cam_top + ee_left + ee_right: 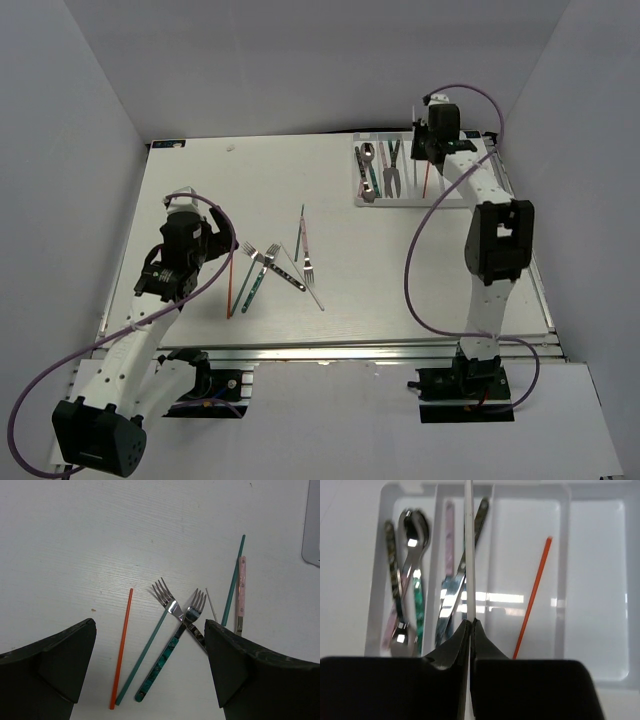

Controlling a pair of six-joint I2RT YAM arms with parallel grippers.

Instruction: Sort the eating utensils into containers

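Observation:
My left gripper (215, 243) (150, 630) is open and empty, hovering above loose utensils on the table. Below it lie an orange chopstick (121, 647) (233, 285), a teal chopstick (145, 652), a teal-handled fork (170, 652) crossing a dark-handled fork (165, 596), a pink-handled utensil (241, 587) and another teal chopstick (233, 580). My right gripper (425, 150) (471, 622) is shut on a pale chopstick (469, 555) above the white tray (400, 203) (597, 495). The tray holds spoons (412, 530), knives (449, 595) and an orange chopstick (532, 597).
The tray stands at the table's back right, next to the right arm. The loose utensils lie in the table's middle, right of the left arm. A thin pale stick (211, 605) lies among them. White walls enclose the table.

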